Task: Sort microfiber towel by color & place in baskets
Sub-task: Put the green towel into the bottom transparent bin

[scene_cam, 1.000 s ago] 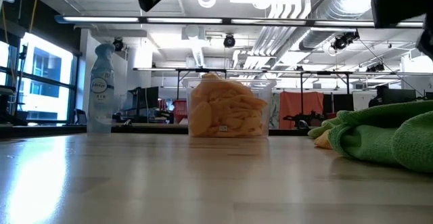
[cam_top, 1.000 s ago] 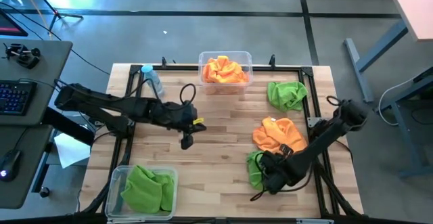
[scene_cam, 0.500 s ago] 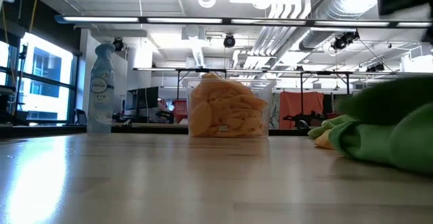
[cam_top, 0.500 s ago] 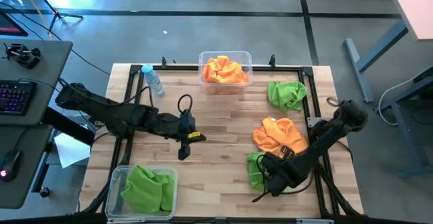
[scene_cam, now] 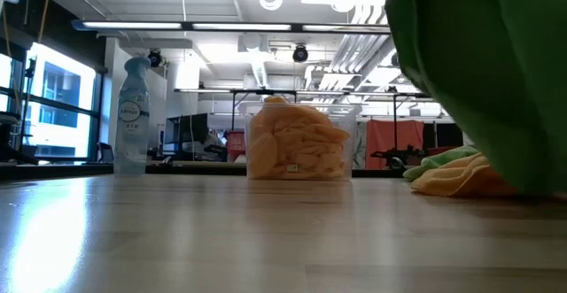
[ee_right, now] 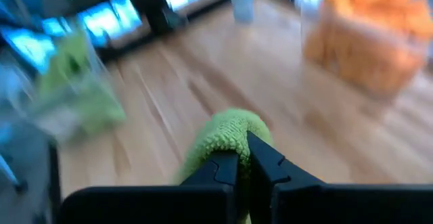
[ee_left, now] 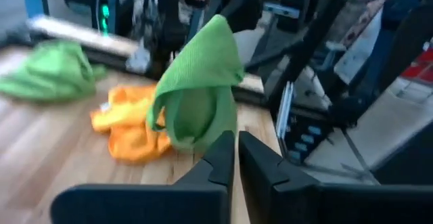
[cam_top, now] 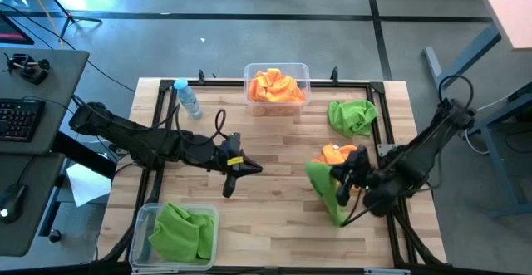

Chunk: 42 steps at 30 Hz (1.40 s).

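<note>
My right gripper (cam_top: pixel 337 180) is above the table's right half, shut on a green microfiber towel (cam_top: pixel 324 190) that hangs below it (scene_cam: pixel 483 63). An orange towel (cam_top: pixel 337 154) lies crumpled on the table just beyond it. Another green towel (cam_top: pixel 352 115) lies at the far right. At the far edge a clear basket (cam_top: pixel 301 74) holds orange towels. The basket at the near left corner (cam_top: pixel 146 217) holds green ones. My left gripper (cam_top: pixel 251 169) hovers shut over the table's middle, holding nothing. My right gripper pinches a bunched fold of the green towel (ee_right: pixel 226 135) between its two fingers, and the fold bulges out past the fingertips. The fingers slant down from the table's right side. The towel hangs slack below them; whether its lower end (cam_top: pixel 339 218) touches the table, I cannot tell.
A small clear bottle (cam_top: pixel 188 99) stands at the far left of the table. A black frame rail (cam_top: pixel 382 125) runs along the table's edges. Bare wood lies between the two arms and toward the near edge.
My right gripper has risen sharply and swung toward the table's far side with the green towel. The towel, which lay bunched near the front right, now hangs lifted beside the orange towel. My left gripper has tipped up nearer to level and drifted slightly right.
</note>
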Available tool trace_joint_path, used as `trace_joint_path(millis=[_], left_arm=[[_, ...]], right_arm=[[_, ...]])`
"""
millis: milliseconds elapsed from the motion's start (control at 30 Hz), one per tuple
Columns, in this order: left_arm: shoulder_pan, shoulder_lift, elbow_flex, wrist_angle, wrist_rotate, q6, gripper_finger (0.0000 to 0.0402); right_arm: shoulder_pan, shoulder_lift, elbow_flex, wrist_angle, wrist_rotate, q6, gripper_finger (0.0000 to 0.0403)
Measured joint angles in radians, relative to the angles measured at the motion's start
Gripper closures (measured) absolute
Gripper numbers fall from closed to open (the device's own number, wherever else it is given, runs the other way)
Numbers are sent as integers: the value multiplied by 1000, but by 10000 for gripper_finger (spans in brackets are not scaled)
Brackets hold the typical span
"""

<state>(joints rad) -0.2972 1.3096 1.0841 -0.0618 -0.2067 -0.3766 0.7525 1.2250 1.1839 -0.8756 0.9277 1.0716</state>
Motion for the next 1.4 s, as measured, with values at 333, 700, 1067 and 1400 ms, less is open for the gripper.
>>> trace_joint_path(millis=[333,700,1067,1400], left_arm=[[22,39,0,256,-42,284,279],[47,39,0,434,-55,449,180],[56,108,1,434,-39,382,174],[55,154,0,411,-39,327,262]], right_arm=[[-111,-62,1,560,-56,-673,402],[-316,-37,1,698,-427,-784,402],[-458,106,1,1093,-699,-981,403],[-473,123,1,1136,-737,-1001,403]])
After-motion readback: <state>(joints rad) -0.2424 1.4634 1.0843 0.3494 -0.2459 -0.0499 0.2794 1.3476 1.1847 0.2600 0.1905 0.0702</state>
